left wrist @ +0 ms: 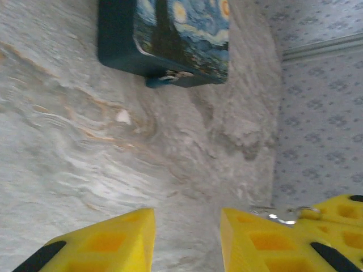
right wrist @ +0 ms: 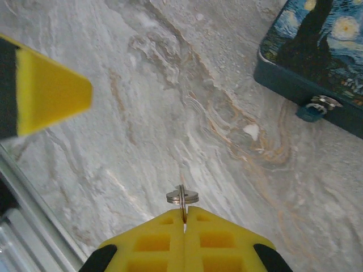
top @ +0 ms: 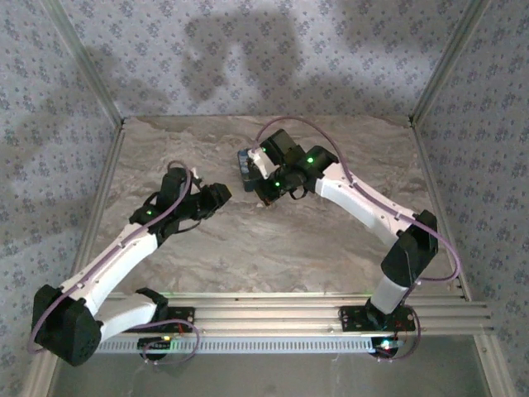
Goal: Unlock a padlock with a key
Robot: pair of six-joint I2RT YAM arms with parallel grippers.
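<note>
While the right claw [right wrist: 185, 212] grips the key: its two yellow fingers are pressed together on a small metal key [right wrist: 182, 197]. The key is seen from its thin edge, with a ring just above the fingertips. I cannot tell which part of the key is clamped.
Left claw [left wrist: 187, 226]: the fingers stand apart and hold nothing. It hovers just beside the right claw, above the bare table [top: 331, 248].
Box [right wrist: 317, 51]: a dark blue box with a painted night sky on the lid. It lies toward the far edge of the table, about the middle of its width.
Padlock [right wrist: 323, 103]: a small silvery piece at the clasp, on the side of the box that faces the claws. The keyhole is too small to see.
Step, as I judge: the key is near the padlock but apart from it, so it is not yet inserted.
How the key handles: probably light, stiff and smooth, so it may turn between the pads. It is best held by the flat head, with the blade left free.
How the padlock handles: hard and small, and likely loose on the clasp, so it may swing away when pushed. The free claw should hold its body by the sides.
</note>
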